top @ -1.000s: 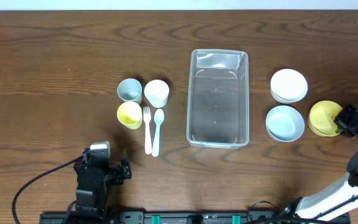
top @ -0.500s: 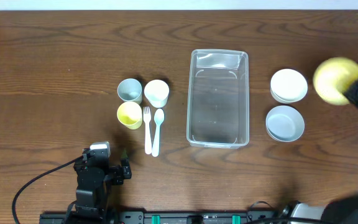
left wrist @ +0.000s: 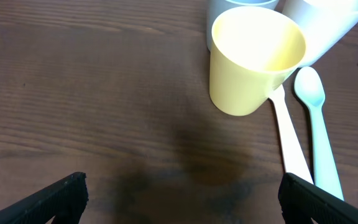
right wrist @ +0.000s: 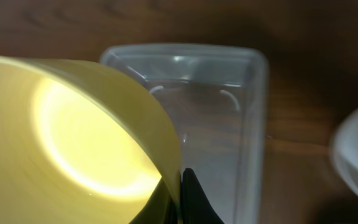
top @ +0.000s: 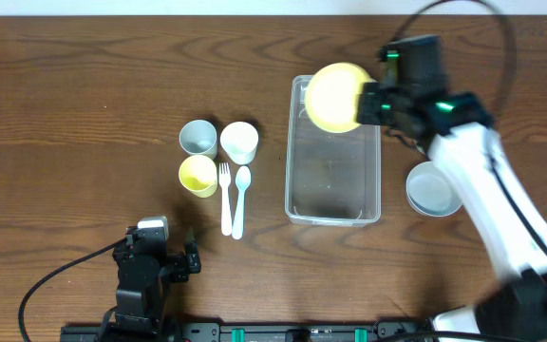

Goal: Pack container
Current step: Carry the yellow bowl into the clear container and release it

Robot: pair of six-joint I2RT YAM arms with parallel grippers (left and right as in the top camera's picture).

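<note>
0 items lay in the container (top: 289,180); your right gripper (top: 368,103) pinched a bowl (top: 335,97) above its far end; left gripper (left wrist: 182,190) gaped empty; cups (top: 238,142) waited.

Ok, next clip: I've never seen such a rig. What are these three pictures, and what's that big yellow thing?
It is two robot arms at a table, each ending in a two-finger gripper. One picture looks down from above; the other two come from wrist cameras. The right gripper grips a yellow bowl above the far end of the clear container. The left gripper is open and empty near a yellow cup. Also on the table: a grey cup, a white cup, a fork, a spoon, a pale bowl.
</note>
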